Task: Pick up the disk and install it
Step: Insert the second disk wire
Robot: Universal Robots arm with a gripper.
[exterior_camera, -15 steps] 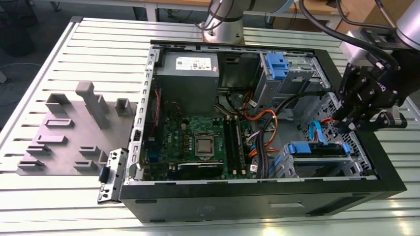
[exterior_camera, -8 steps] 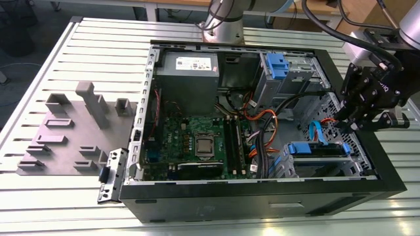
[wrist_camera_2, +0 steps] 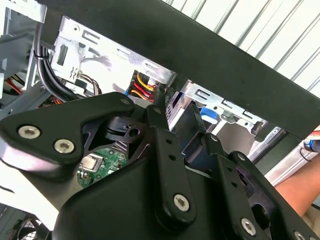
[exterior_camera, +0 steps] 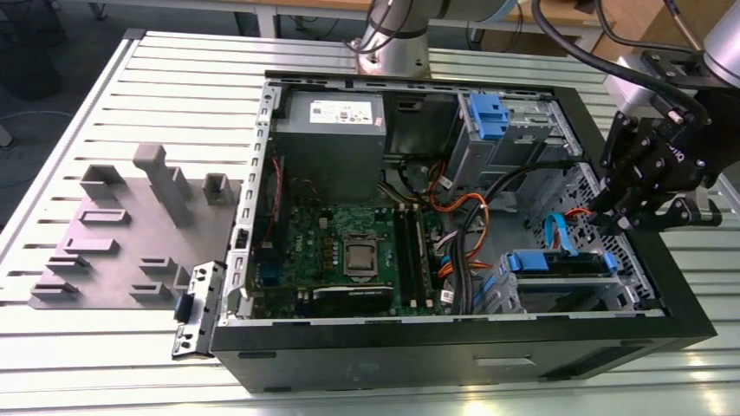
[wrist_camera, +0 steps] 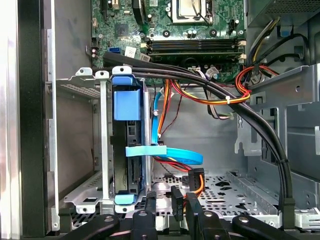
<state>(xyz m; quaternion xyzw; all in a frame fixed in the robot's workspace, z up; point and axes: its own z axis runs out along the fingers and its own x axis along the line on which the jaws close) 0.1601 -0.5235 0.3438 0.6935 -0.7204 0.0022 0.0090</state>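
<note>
- One open computer case (exterior_camera: 647,286) lies on my slatted table (exterior_camera: 69,113).
- My gripper (exterior_camera: 639,201) hovers beside the drive cage (wrist_camera: 102,150), fingers (wrist_camera: 150,215) slightly apart and empty.
- I judge installation nearly done: the disk (wrist_camera: 131,145) sits slotted in that cage.

A slatted metal table (exterior_camera: 139,87) carries everything. An open computer case (exterior_camera: 463,347) lies on its middle, reaching toward its near edge. A grey fixture plate (exterior_camera: 127,234) with upright blocks lies beside the case.
</note>
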